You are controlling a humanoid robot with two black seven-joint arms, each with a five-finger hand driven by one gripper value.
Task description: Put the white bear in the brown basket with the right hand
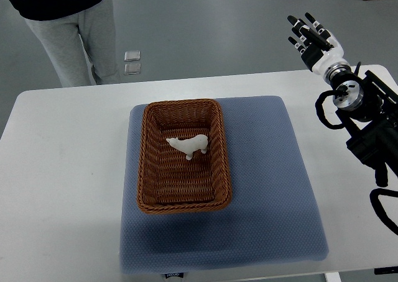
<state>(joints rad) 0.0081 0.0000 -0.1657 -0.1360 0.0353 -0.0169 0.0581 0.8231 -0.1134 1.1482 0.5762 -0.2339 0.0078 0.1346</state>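
At far left, a person (74, 27) stands beyond the table (62, 170), taking no part. Centre: the brown basket (185, 156) rests on a blue-grey mat (267, 182), long side running away from me. The white bear (188, 145) lies inside it, on the woven floor near the middle, apart from every wall; I judge the placing itself done. Right: my right hand (313, 36) is raised past the table's far right corner, well apart from the basket, fingers extended and loosely together, holding nothing. My left arm does not show. The step in hand, as I judge it, is the retreat. To do it well I would keep the hand high and outward, clear of the basket rim, so that no finger or cable catches the wicker and tips the bear.
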